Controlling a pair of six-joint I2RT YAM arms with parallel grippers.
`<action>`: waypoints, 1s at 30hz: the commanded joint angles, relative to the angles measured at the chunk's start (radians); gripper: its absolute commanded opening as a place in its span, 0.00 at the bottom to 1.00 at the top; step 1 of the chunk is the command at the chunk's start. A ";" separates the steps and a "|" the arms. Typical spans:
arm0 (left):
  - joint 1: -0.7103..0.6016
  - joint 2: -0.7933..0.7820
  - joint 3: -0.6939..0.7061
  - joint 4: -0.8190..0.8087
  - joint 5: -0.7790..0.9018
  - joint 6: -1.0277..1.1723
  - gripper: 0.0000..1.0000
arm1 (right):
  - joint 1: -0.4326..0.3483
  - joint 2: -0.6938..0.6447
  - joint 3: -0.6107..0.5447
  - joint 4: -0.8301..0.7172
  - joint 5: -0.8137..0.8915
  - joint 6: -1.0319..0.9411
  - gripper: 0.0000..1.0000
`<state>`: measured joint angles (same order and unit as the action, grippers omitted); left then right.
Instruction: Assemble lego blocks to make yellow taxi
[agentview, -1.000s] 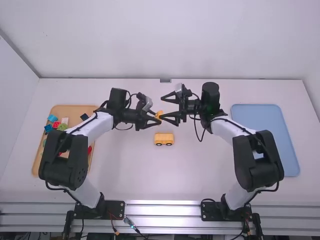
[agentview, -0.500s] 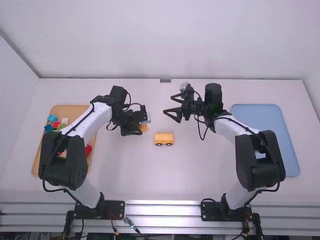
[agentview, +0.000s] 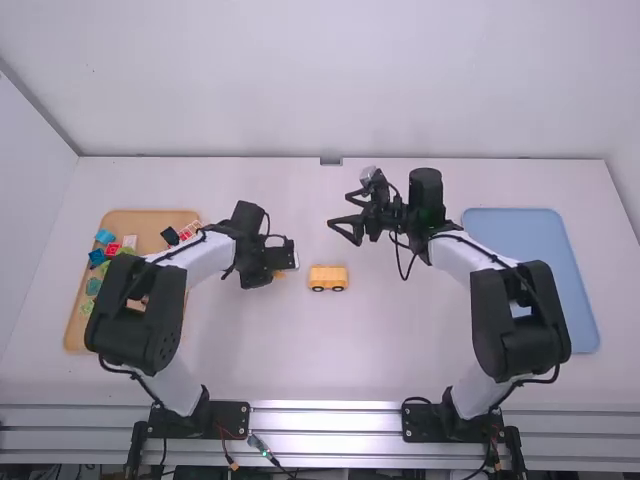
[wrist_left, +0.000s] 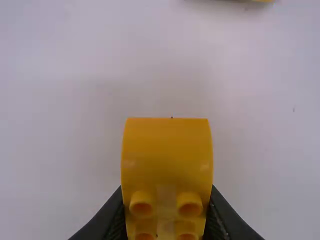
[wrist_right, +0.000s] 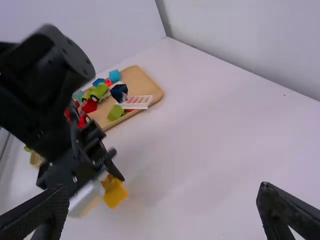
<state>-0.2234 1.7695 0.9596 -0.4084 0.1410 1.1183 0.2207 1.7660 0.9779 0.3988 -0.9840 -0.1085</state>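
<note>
L tool (agentview: 272, 268) is clamping yel. block (wrist_left: 166, 155) over worktop (agentview: 400, 340), R tool (agentview: 339, 210) is hovering w/ fingers apart, yel. wheeled base (agentview: 328, 273) is sitting nearby

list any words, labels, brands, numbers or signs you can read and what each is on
None can be read.
Curved yellow block: no readable text.
Yellow wheeled piece: none readable.
Wooden tray and blue tray: none readable.

The curved block (wrist_left: 167, 145) looks like glossy yellow plastic; the tray (wrist_right: 141, 82) resembles smooth pale wood.
</note>
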 joint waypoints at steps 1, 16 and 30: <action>-0.049 0.041 -0.006 0.017 -0.048 -0.018 0.05 | 0.002 -0.005 0.030 -0.004 -0.002 -0.005 0.99; -0.085 0.135 0.119 -0.121 -0.039 0.083 0.15 | 0.001 -0.005 0.030 -0.026 0.021 -0.008 0.99; -0.084 0.133 0.149 -0.138 -0.027 0.076 0.99 | 0.003 -0.005 0.030 -0.037 0.042 -0.012 0.99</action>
<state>-0.3077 1.8927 1.0813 -0.5449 0.0952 1.1835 0.2207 1.7660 0.9779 0.3622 -0.9386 -0.1154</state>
